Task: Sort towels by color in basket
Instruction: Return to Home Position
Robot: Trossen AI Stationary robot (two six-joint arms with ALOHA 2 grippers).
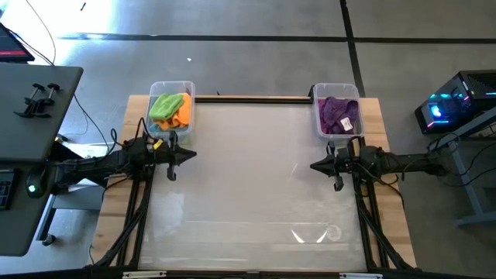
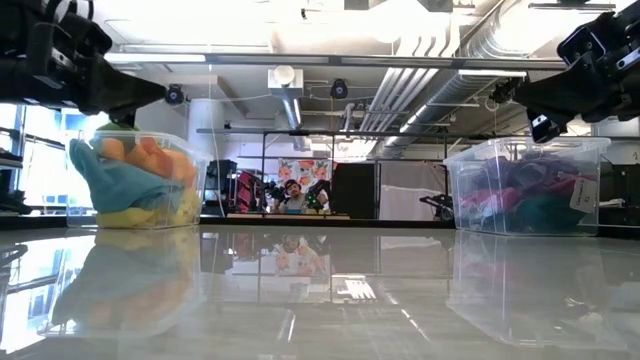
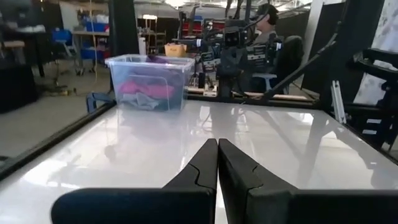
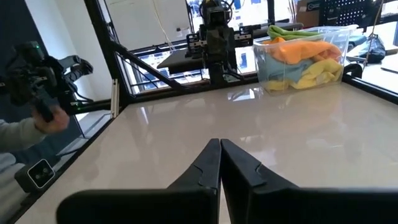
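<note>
The towels lie in two clear plastic bins at the table's far edge. The left bin (image 1: 171,107) holds lime green, orange, yellow and light blue towels (image 2: 140,180), also shown in the right wrist view (image 4: 305,57). The right bin (image 1: 338,112) holds purple, magenta and darker towels (image 3: 146,92). My left gripper (image 1: 191,155) hovers just near of the left bin, shut and empty, pointing toward the table's middle (image 3: 217,163). My right gripper (image 1: 314,165) hovers just near of the right bin, shut and empty, facing the left one (image 4: 220,163).
The glossy white table top (image 1: 256,194) stretches between the two arms and toward the near edge. A dark bar (image 1: 252,98) runs along the far edge between the bins. A person's hand (image 4: 53,118) holds a device beyond the table's near side.
</note>
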